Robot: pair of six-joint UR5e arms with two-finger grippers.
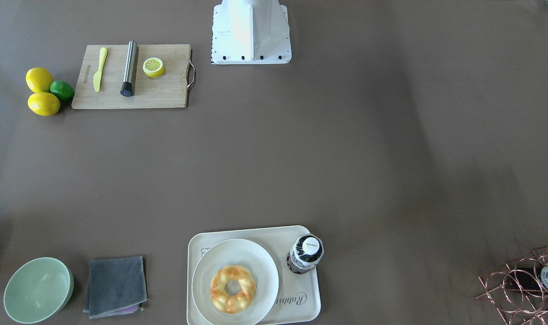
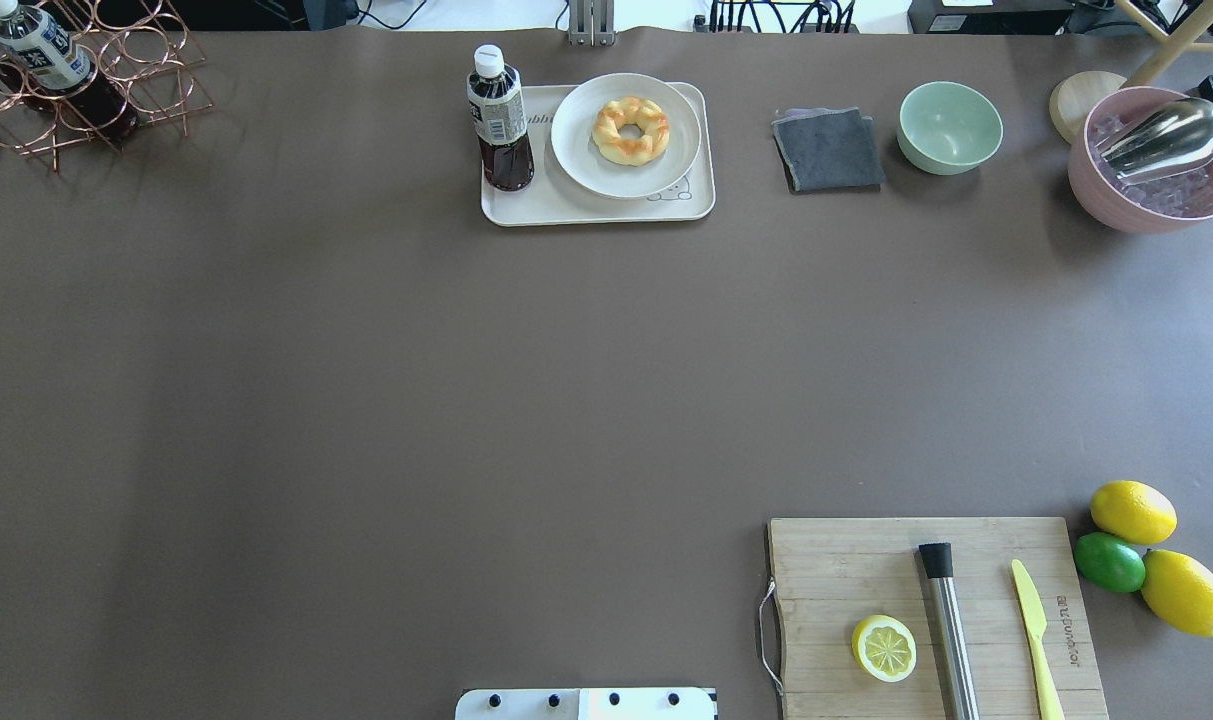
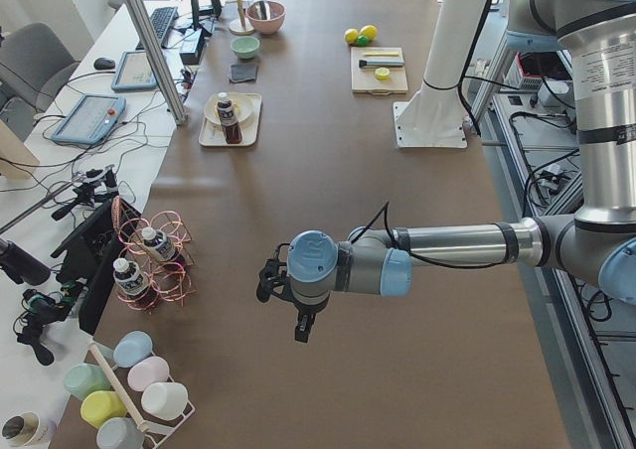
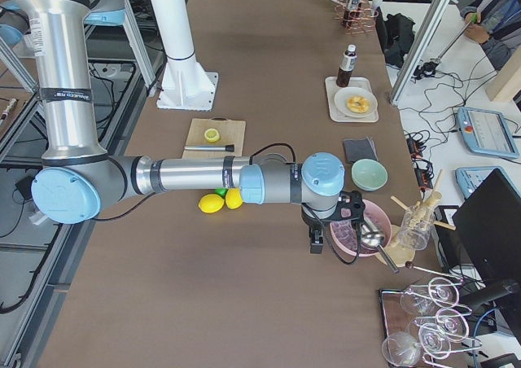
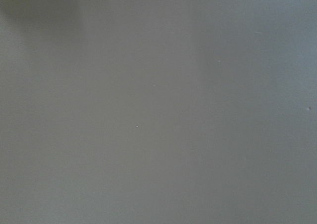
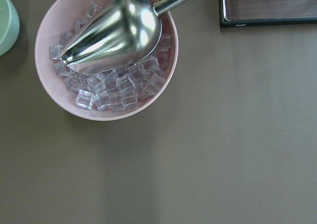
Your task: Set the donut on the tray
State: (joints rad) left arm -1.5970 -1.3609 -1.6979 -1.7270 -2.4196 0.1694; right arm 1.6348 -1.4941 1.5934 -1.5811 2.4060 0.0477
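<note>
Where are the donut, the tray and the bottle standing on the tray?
donut (image 2: pixel 654 130), overhead exterior view, glazed ring right of its hole.
tray (image 2: pixel 566 207), overhead exterior view, bare floor near its rim.
bottle (image 2: pixel 498 115), overhead exterior view, its label.

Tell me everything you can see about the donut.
The donut is a twisted, braided ring, pale yellow with orange-brown glazed patches and an open hole in the middle. Its surface looks smooth and slightly shiny. It is whole and lies flat near the middle of a round white plate, touching only that plate. The plate rests on the cream tray, where a dark drink bottle stands upright beside the plate, apart from the donut.
</note>
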